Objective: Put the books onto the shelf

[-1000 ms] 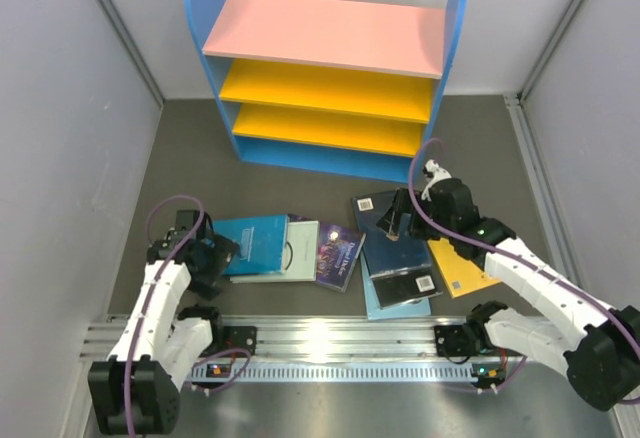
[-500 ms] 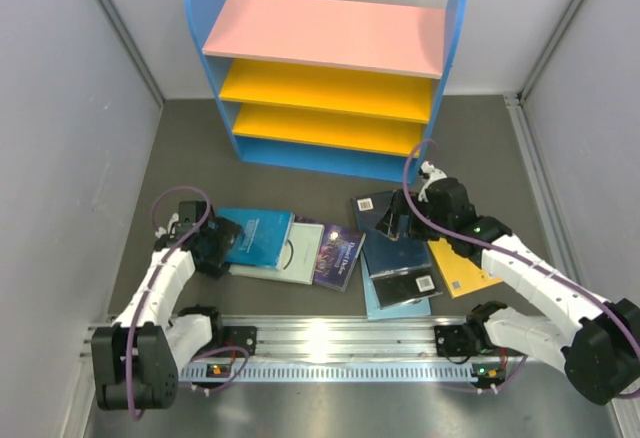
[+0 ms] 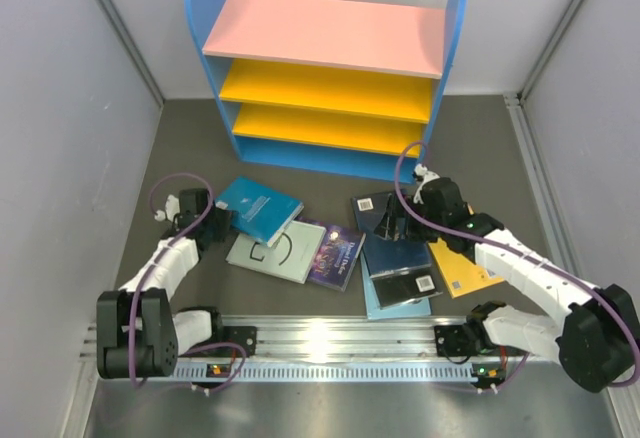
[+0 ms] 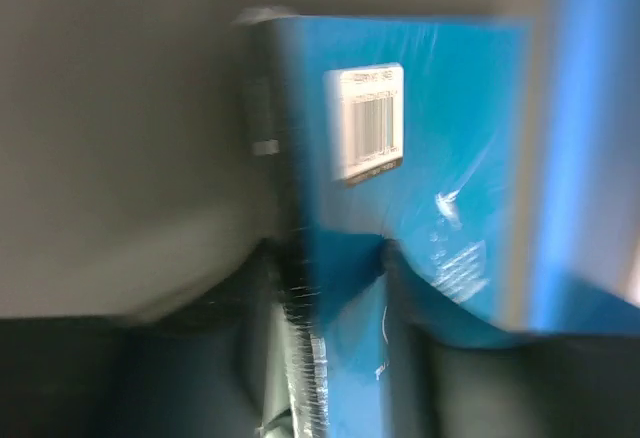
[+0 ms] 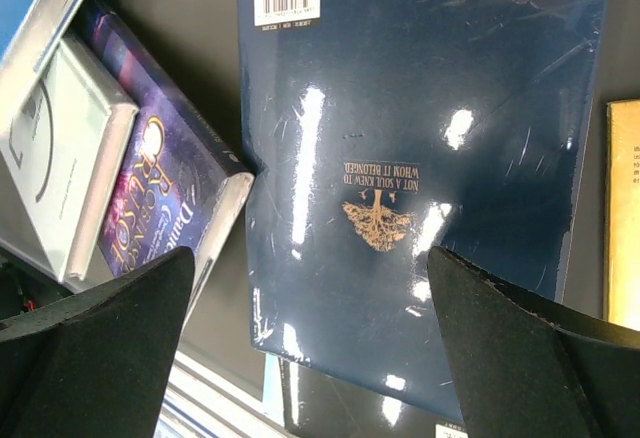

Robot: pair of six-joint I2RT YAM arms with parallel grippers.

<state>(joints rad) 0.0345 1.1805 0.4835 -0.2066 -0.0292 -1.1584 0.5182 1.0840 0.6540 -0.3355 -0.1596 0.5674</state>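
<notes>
The shelf (image 3: 322, 34), with a pink top and yellow boards, stands at the back. My left gripper (image 3: 214, 221) is shut on the spine edge of the teal book (image 3: 260, 207), which is still partly over the pale mint book (image 3: 268, 252). In the blurred left wrist view the teal book (image 4: 420, 158) runs between my fingers (image 4: 405, 328). My right gripper (image 3: 392, 220) hangs open over the dark navy book (image 5: 420, 158), with nothing between its fingers (image 5: 90, 348). The purple galaxy book (image 3: 337, 253) lies beside it. A yellow-orange book (image 3: 463, 274), a small black one (image 3: 408, 280) and a light blue one (image 3: 395, 306) lie under or near my right arm.
Grey walls close in on both sides. A metal rail (image 3: 330, 343) with both arm bases runs along the near edge. Dark table surface (image 3: 190, 148) lies between the books and the shelf.
My left gripper has closed on the teal book and swung it partly off the mint book, up and toward the shelf. My right gripper dipped slightly over the navy book.
</notes>
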